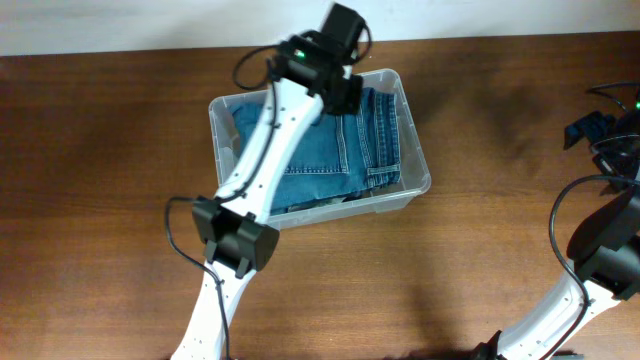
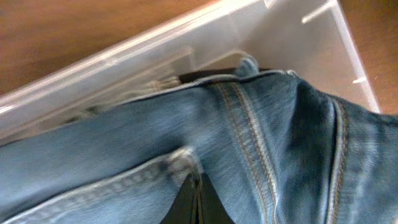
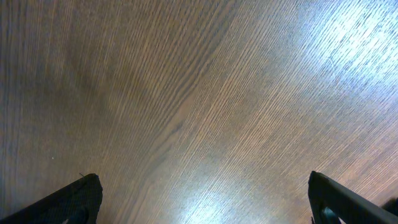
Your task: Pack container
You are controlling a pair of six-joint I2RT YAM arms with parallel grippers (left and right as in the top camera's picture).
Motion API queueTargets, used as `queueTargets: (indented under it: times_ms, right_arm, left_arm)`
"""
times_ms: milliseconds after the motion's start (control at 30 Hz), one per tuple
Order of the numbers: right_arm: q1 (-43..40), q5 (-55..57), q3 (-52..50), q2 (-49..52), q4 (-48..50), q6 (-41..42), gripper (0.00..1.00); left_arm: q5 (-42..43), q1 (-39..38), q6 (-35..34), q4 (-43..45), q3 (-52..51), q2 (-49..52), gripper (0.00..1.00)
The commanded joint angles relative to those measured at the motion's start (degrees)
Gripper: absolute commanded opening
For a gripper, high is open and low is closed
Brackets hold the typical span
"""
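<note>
We see the left arm (image 1: pixel 262 150), white with black joints, reach across the table (image 1: pixel 100 150) and bend down over the container (image 1: pixel 416 150). The left gripper (image 2: pixel 196 202) points down at it, and its two black jaws are pressed tight together. Their tips are above the jeans (image 2: pixel 261 143). We think they only move above the cloth, but a small pinch of it could be caught between them. The wrist view is too close to tell.

The jeans are soft, folded blue denim with pale double stitching and a thick seam just beside the jaws. They lie below the jaws and fill most of the container. The container is a clear plastic box with round corners and a rolled rim. One see-through wall stands just past the jaws, with brown wood behind it.

The right arm (image 1: pixel 600 260) is bent, well apart from the container. The right gripper (image 3: pixel 204 186) faces down at the wood. Its black jaws stand wide apart and hold nothing. Between them the wood is smooth, with fine grain lines and a bright shine.
</note>
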Motion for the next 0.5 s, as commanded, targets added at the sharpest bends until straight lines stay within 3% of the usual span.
queueTargets:
  times_ms: [0, 233, 467]
  right_arm:
    - [-0.07, 0.9, -0.2, -1.07, 0.0, 0.5, 0.98]
    - [-0.07, 0.9, -0.2, -1.07, 0.0, 0.52, 0.98]
    - [-0.07, 0.9, -0.2, -1.07, 0.0, 0.52, 0.98]
  left_arm:
    - [-0.61, -0.52, -0.57, 4.31, -7.76, 0.74, 0.01]
    - [-0.63, -0.28, 2.56, 17.25, -20.33, 0.74, 0.01]
    - [-0.61, 0.15, 4.68, 14.43, -16.35, -1.29, 0.01]
